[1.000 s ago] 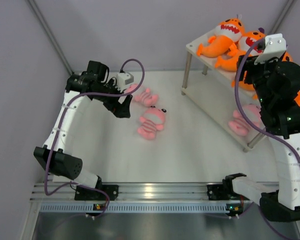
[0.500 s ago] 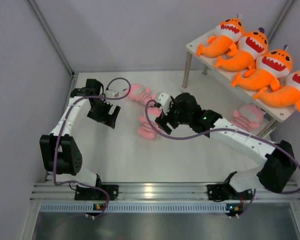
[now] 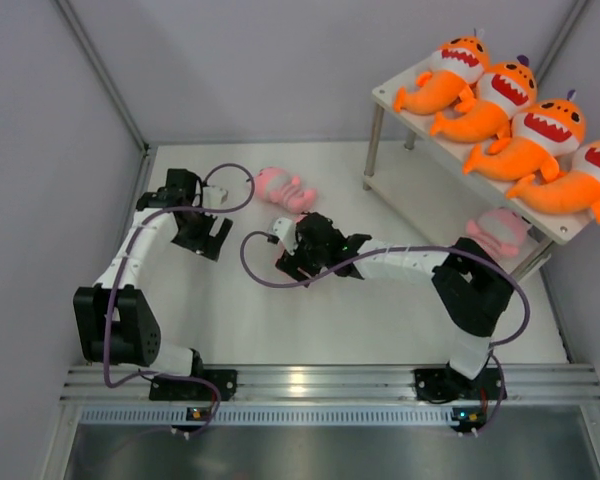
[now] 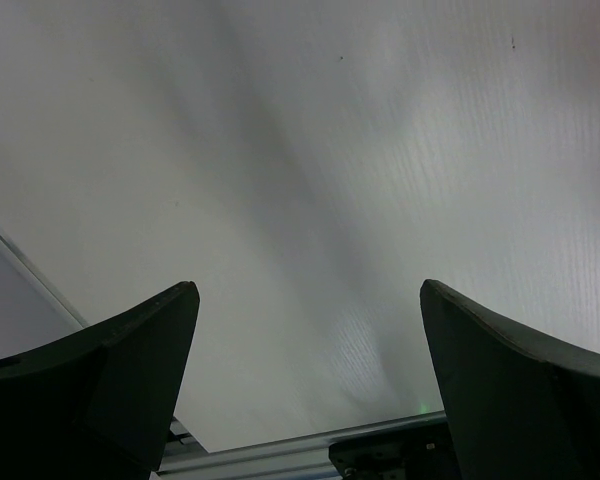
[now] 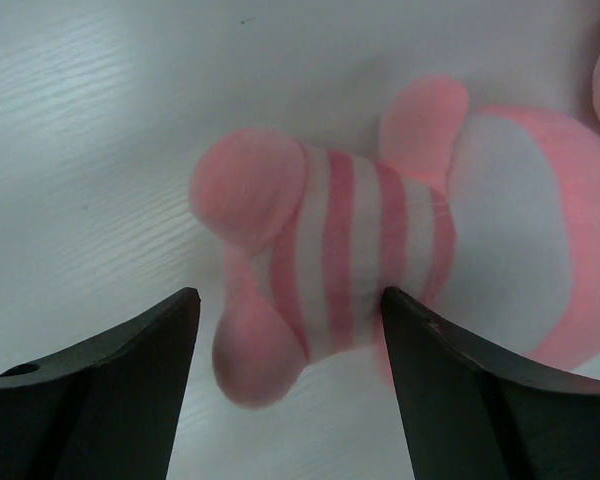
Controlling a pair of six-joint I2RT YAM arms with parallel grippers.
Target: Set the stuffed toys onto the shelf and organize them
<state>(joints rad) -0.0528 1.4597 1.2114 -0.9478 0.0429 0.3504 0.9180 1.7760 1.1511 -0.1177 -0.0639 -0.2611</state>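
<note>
— White tabletop (image 3: 280, 330), top view first: where are the toys?
— Four orange plush (image 3: 500, 110) in a row on the shelf (image 3: 388, 95) top board. Lower pink plush (image 3: 498, 232) is on the bottom board. Back pink plush (image 3: 283, 187) lies on the tabletop near the rear wall.
— Hands?
— Left hand (image 3: 208, 238) by the left wall, right hand (image 3: 298, 258) low at mid tabletop.
— Left wrist view?
— Left hand (image 4: 308, 290) spread wide, nothing between the fingers, bare tabletop below.
— Right wrist?
— Right hand (image 5: 288, 295) closing, one finger on either side of the striped pink plush (image 5: 350, 240), which lies on the tabletop. Contact: can't tell.
</note>
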